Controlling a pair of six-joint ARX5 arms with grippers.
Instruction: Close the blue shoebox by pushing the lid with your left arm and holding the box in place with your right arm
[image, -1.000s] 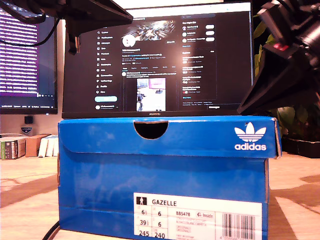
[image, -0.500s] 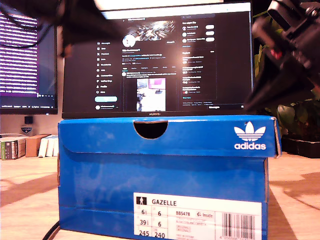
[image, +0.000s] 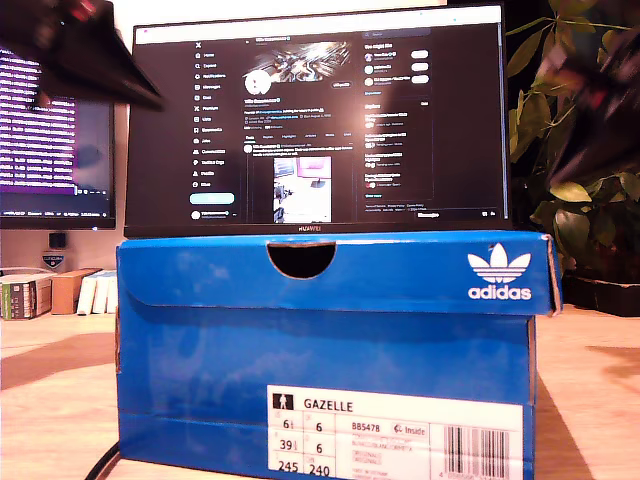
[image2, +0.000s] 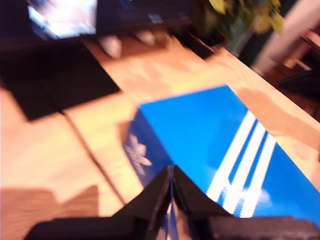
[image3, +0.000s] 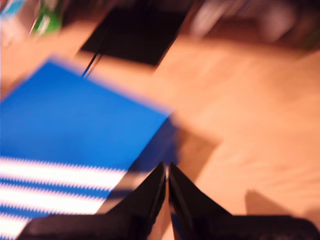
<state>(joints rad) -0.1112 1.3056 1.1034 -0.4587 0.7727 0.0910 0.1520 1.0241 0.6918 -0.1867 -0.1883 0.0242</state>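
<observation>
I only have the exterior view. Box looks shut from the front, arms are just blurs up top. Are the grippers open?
Observer: No. My first gripper shows its jaws together, holding nothing.
Operator: The other one?
Observer: My second gripper is the same, jaws pressed shut, nothing held.
Operator: Either one touching the lid?
Observer: No. Both wrist views look down on the blue shoebox lid from above it; white stripes run across its top.

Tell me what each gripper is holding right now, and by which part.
Nothing. My first gripper and my second gripper are both shut with nothing between the fingers, above the blue shoebox.
</observation>
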